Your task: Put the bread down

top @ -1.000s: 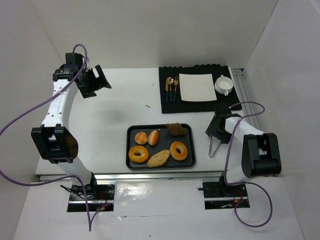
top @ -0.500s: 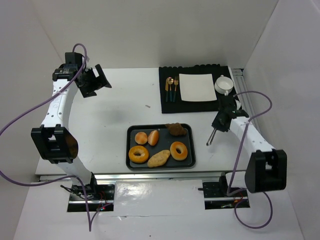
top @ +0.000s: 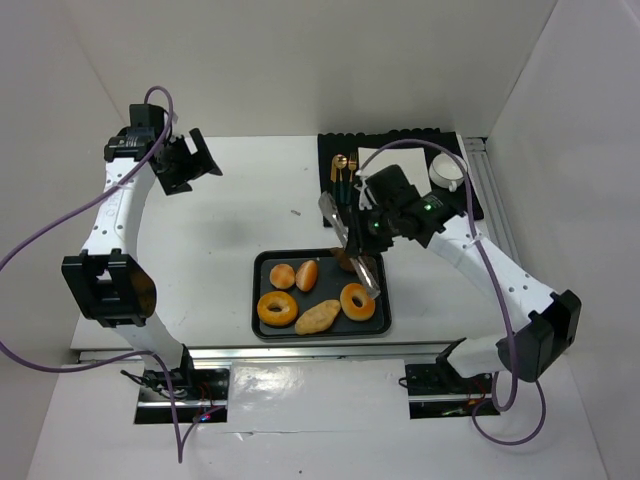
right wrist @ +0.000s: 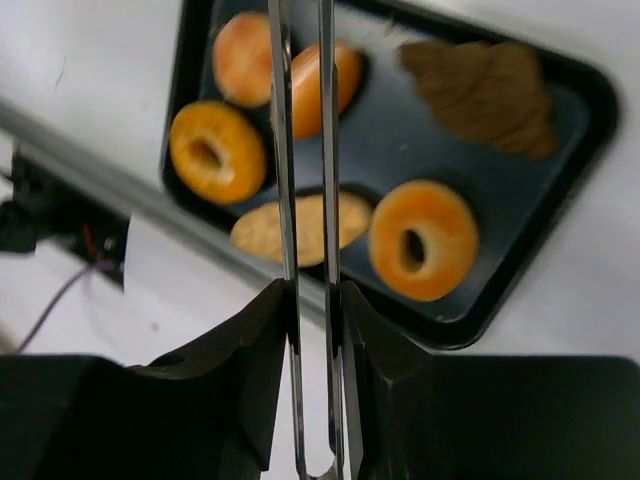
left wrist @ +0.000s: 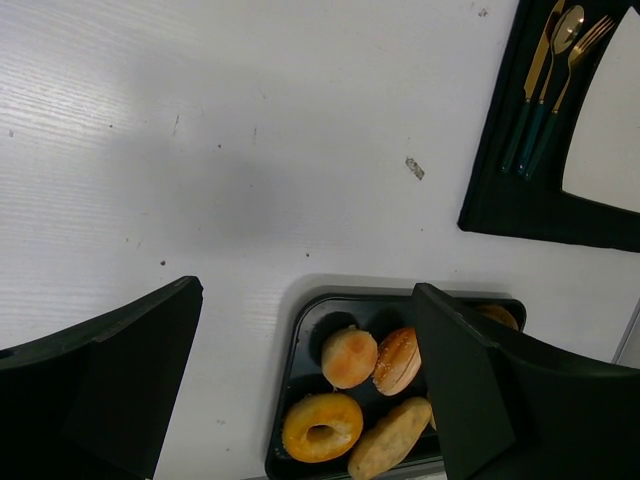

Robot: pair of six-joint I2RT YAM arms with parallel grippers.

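Over the tray (top: 258,300) with two buns (top: 283,275), right gripper (top: 362,228) clamped on tongs (top: 350,245), left gripper (top: 190,160) raised far left, fingers apart, holding nothing.

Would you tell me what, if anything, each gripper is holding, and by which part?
The right gripper holds the metal tongs, clamped across both blades near their joined end. The left gripper is open and holds nothing.
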